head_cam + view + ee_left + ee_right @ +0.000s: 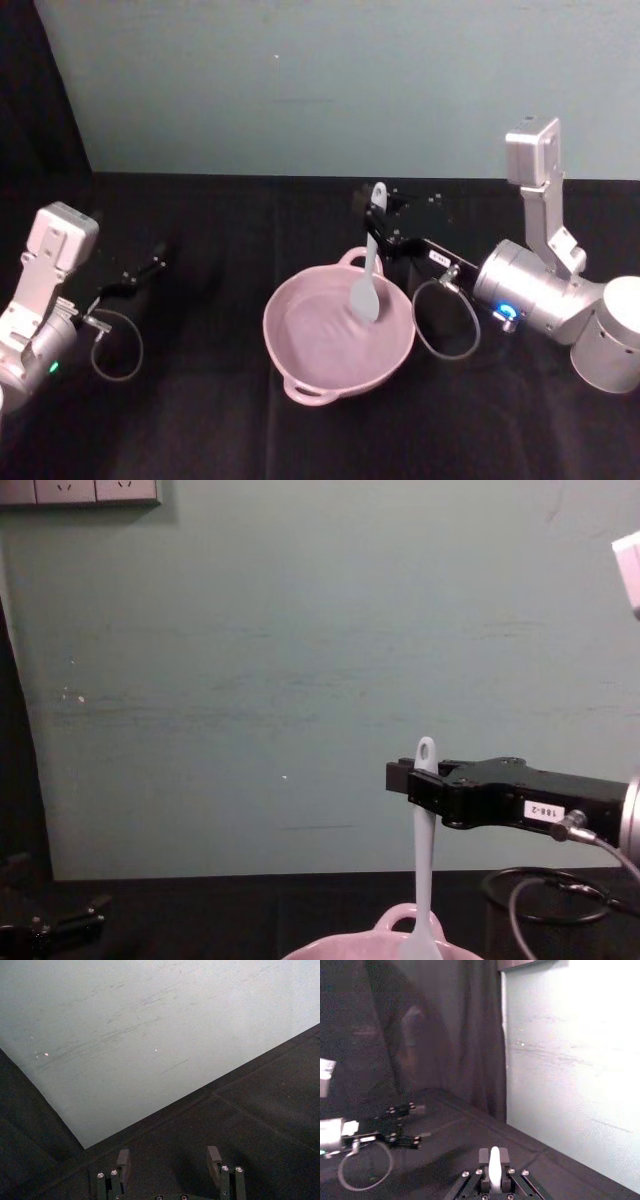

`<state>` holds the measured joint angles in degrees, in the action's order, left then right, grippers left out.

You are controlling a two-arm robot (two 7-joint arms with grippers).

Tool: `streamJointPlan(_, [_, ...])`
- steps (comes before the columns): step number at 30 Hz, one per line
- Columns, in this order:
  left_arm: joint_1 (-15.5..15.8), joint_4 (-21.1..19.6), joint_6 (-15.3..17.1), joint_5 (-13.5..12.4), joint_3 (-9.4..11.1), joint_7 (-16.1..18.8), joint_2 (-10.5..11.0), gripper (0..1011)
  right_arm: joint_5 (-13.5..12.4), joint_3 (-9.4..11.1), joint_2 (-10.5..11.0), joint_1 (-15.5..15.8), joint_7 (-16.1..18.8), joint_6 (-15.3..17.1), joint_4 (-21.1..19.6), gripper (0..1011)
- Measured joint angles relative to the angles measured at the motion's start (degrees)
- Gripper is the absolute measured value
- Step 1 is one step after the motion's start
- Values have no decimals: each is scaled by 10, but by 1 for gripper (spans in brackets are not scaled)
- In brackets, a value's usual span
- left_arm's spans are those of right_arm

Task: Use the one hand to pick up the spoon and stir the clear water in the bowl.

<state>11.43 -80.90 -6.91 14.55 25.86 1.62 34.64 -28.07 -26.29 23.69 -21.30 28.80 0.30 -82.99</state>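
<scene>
The pale pink bowl (300, 340) sits at the middle of the black table, one loop handle at its far rim and one at its near rim; its rim (390, 942) shows low in the chest view. The white spoon (370, 258) stands nearly upright, its paddle head down inside the bowl and its holed handle end up. My right gripper (382, 226) is shut on the spoon's handle (424, 810), reaching in from the right above the bowl's far rim. In the right wrist view the handle (494, 1166) is pinched between the fingers. My left gripper (158, 258) rests open at the far left.
A pale wall (320, 90) runs along the table's back edge, with a dark curtain (445, 1035) at the left. Cable loops hang by both wrists, one (445, 320) close to the bowl's right side. Bare black tabletop lies in front of the bowl.
</scene>
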Motion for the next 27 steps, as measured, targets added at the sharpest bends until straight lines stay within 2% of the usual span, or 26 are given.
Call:
streamJointPlan(7, [0,0,0,0,0,0,0,1005,0,-9,10,23,13,5,-39,113])
streamJointPlan(14, [0,0,0,0,0,0,0,1005,-1,-34,-2,29,28,9,-56,114])
streamJointPlan(20, [0,0,0,0,0,0,0,1005,-4,-55,-27,10,34,10,-35,114])
streamJointPlan(27, [0,0,0,0,0,0,0,1005,-3,-60,-49,-14,31,3,6,113])
